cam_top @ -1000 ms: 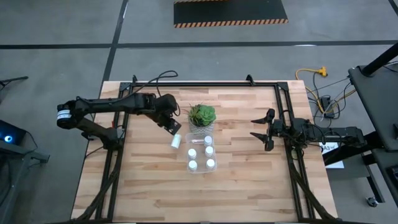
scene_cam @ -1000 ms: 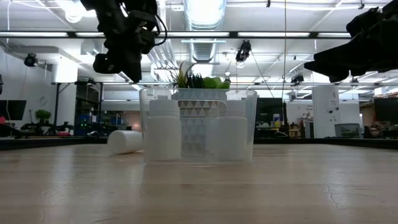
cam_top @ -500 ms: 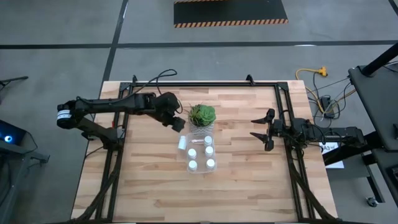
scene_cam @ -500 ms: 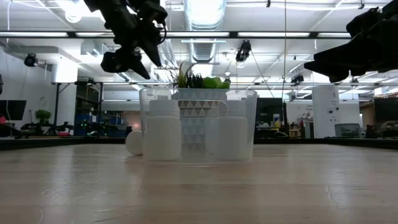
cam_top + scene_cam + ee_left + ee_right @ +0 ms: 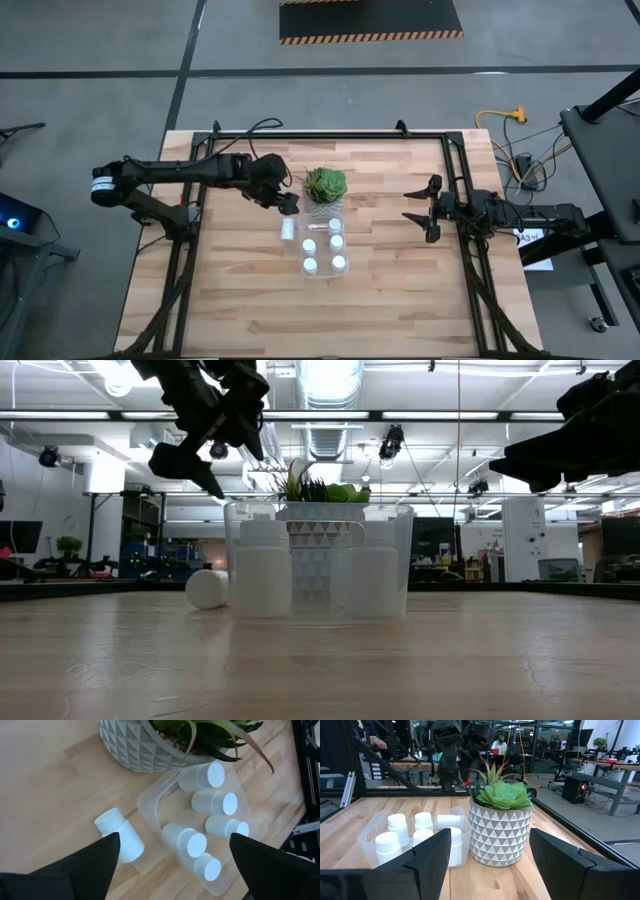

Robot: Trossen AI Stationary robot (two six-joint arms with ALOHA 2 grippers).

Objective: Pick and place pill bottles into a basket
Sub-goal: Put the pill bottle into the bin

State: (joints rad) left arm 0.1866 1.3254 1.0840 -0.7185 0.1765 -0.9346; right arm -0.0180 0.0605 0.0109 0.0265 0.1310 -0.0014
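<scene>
Left gripper: fingers spread, empty, held above the table just beside the potted plant. One pill bottle lies toppled against the basket; five are inside. Right gripper: spread, well apart.

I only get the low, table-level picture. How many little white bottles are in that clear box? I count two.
Observer: Five pill bottles are in the basket. The left wrist view looks down on all their caps.
Visitor: And the one lying outside?
Observer: From above, that loose bottle lies on its side next to the basket's long side, on the left arm's side of the table.
Visitor: Is the pincer above it carrying anything?
Observer: No. The left pincer is open and empty, between the loose bottle and the table's far edge. The right pincer waits open near the table's right edge.
</scene>
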